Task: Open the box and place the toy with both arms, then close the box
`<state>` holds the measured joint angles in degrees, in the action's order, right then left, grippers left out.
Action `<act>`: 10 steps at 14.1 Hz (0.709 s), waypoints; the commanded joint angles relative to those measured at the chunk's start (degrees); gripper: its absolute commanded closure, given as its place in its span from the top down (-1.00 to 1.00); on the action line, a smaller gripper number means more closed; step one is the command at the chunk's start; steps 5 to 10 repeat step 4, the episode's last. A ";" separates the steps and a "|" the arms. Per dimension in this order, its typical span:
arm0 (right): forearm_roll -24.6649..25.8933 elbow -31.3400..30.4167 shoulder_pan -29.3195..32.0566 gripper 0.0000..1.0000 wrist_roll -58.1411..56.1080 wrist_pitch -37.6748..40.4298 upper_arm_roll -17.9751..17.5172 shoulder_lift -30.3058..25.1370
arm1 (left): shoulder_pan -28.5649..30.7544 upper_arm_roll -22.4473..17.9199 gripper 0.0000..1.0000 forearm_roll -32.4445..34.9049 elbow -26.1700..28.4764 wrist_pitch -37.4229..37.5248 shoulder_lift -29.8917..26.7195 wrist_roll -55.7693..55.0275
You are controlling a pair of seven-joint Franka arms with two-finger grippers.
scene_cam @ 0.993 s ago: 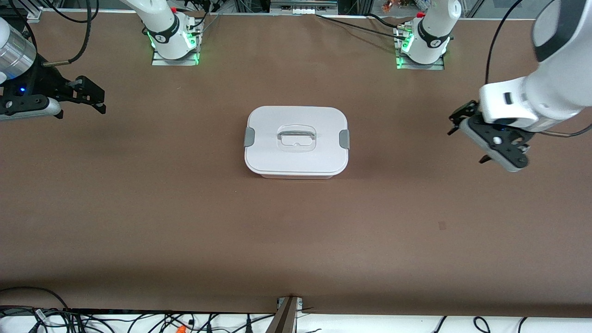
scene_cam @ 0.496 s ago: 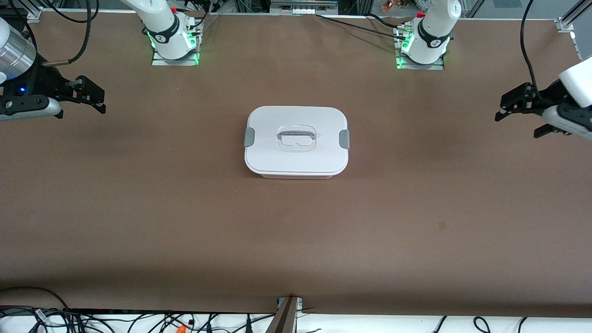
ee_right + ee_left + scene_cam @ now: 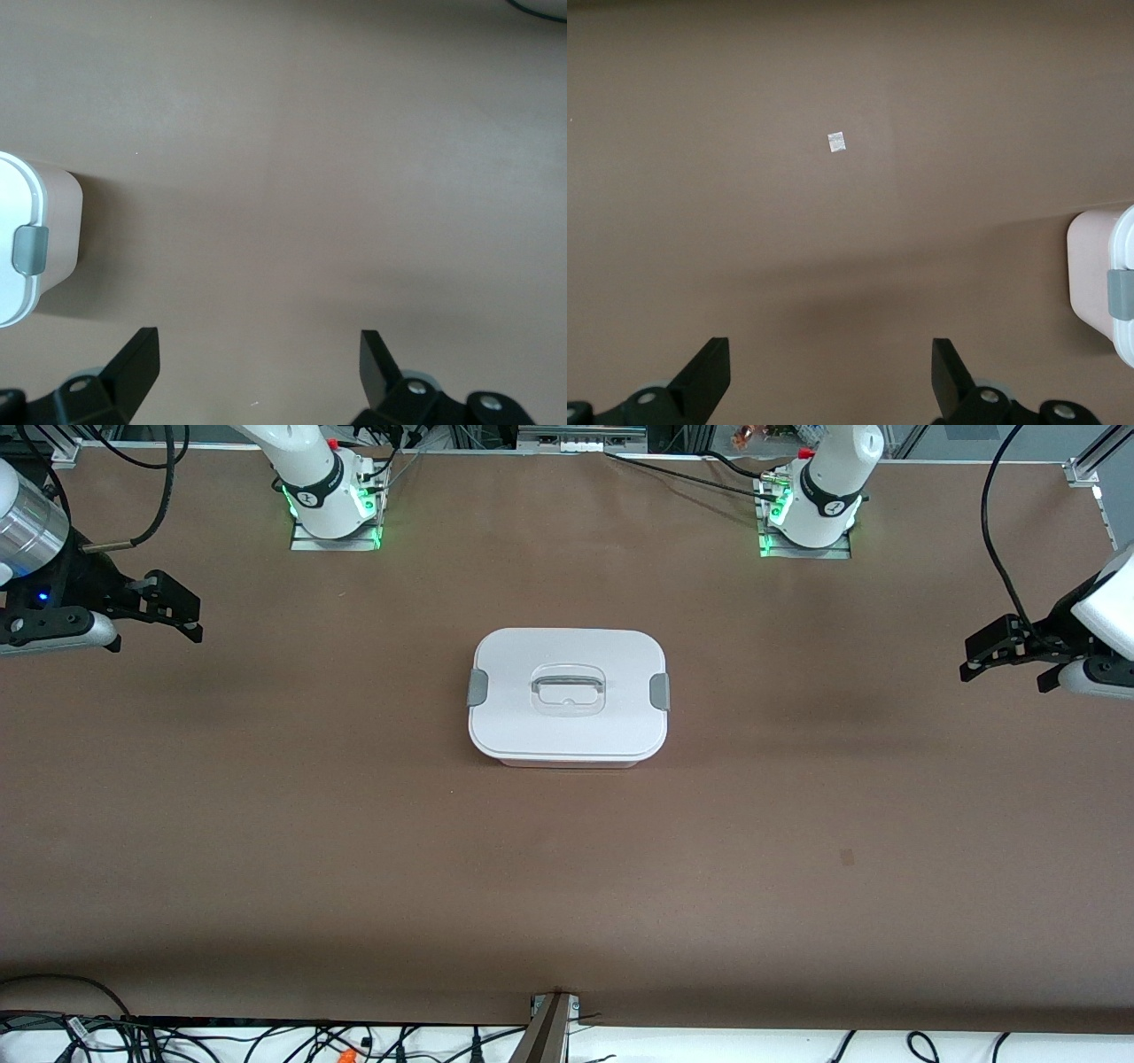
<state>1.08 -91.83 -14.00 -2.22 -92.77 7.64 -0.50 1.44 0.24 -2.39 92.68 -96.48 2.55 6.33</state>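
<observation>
The box (image 3: 567,696) sits in the middle of the brown table, its white lid on, a clear handle (image 3: 568,687) in the lid, and both grey clips (image 3: 659,691) down. The pink wall of the box (image 3: 1091,282) shows in the left wrist view, and the box (image 3: 60,232) also shows in the right wrist view. The toy is out of view. My left gripper (image 3: 1010,670) hangs open over bare table at the left arm's end, well apart from the box. My right gripper (image 3: 197,622) hangs open over the right arm's end, waiting. Left gripper (image 3: 830,354) and right gripper (image 3: 257,343) hold nothing.
The arm bases (image 3: 330,506) stand along the table edge farthest from the front camera. A small pale mark (image 3: 836,142) lies on the table toward the left arm's end. Cables (image 3: 266,1045) run below the table's near edge.
The left arm has swung away from the box toward its own end of the table, and its gripper now sits near the view's edge. The right arm and the box have not moved.
</observation>
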 commanded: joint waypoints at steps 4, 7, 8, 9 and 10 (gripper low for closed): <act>-0.11 0.86 0.47 1.00 0.72 1.10 -0.44 0.06 | -1.35 -0.76 1.00 1.16 0.30 -0.03 0.17 -2.47; -0.11 0.86 0.47 1.00 0.72 1.10 -0.44 0.06 | -1.35 -0.76 1.00 1.16 0.30 -0.03 0.17 -2.47; -0.11 0.86 0.47 1.00 0.72 1.10 -0.44 0.06 | -1.35 -0.76 1.00 1.16 0.30 -0.03 0.17 -2.47; -0.11 0.86 0.47 1.00 0.72 1.10 -0.44 0.06 | -1.35 -0.76 1.00 1.16 0.30 -0.03 0.17 -2.47; -0.11 0.86 0.47 1.00 0.72 1.10 -0.44 0.06 | -1.35 -0.76 1.00 1.16 0.30 -0.03 0.17 -2.47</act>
